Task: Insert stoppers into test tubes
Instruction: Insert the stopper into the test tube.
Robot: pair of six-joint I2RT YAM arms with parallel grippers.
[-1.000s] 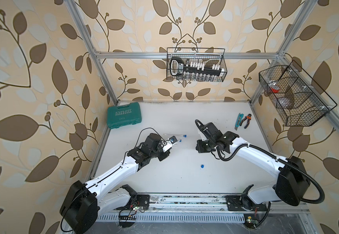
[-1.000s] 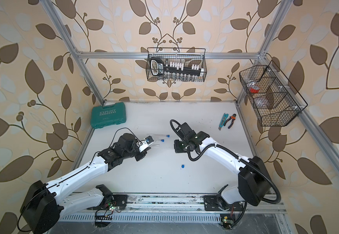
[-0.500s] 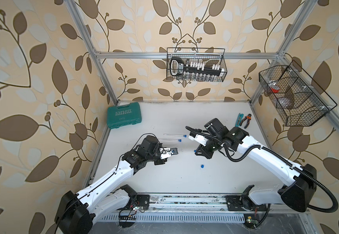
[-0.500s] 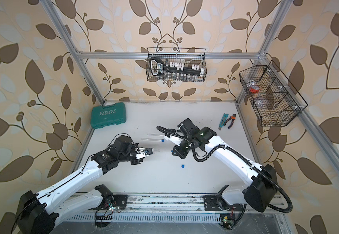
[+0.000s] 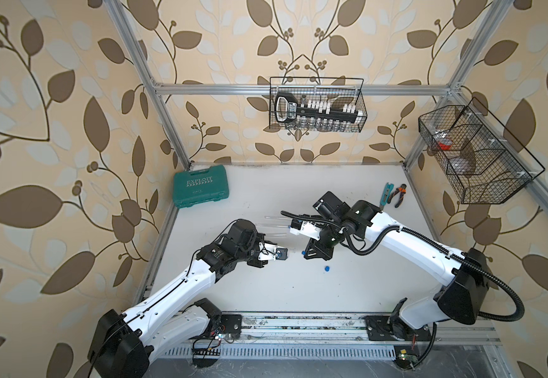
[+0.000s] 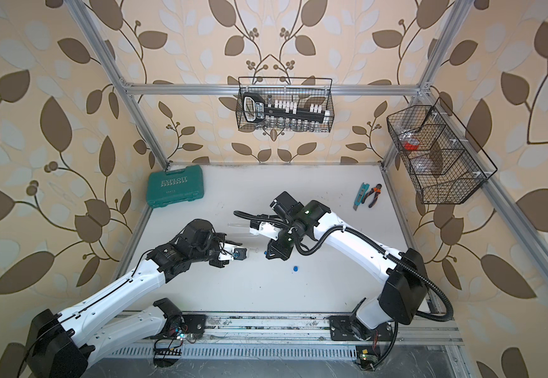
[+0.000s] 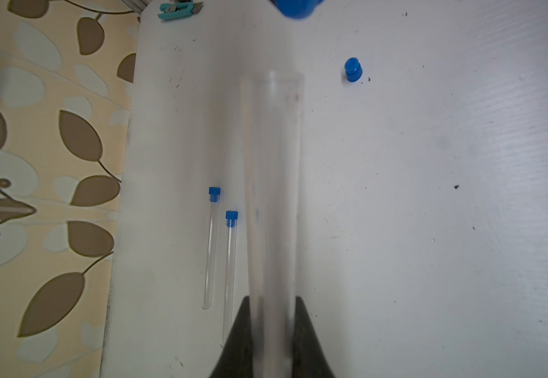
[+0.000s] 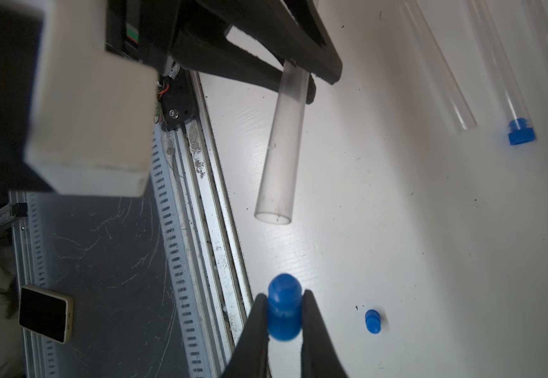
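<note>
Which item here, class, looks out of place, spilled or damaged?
Nothing looks spilled or broken. One loose stopper lies alone on the table, but that suits an unfinished job: one open tube lies there too.

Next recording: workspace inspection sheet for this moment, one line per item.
Surface: white table, scuffed, dark specks.
Job's things: held tube, mouth open; open tube and two stoppered tubes lying on table; held stopper; loose stopper on table.
Clutter: green case, pliers, cutter.
End effectors: left end effector shut on held tube; right end effector shut on held stopper, apart from the mouth.
Cables: black conduit hangs in loops along right arm.
Surroundings: two wire baskets on frame; leaf wallpaper.
</note>
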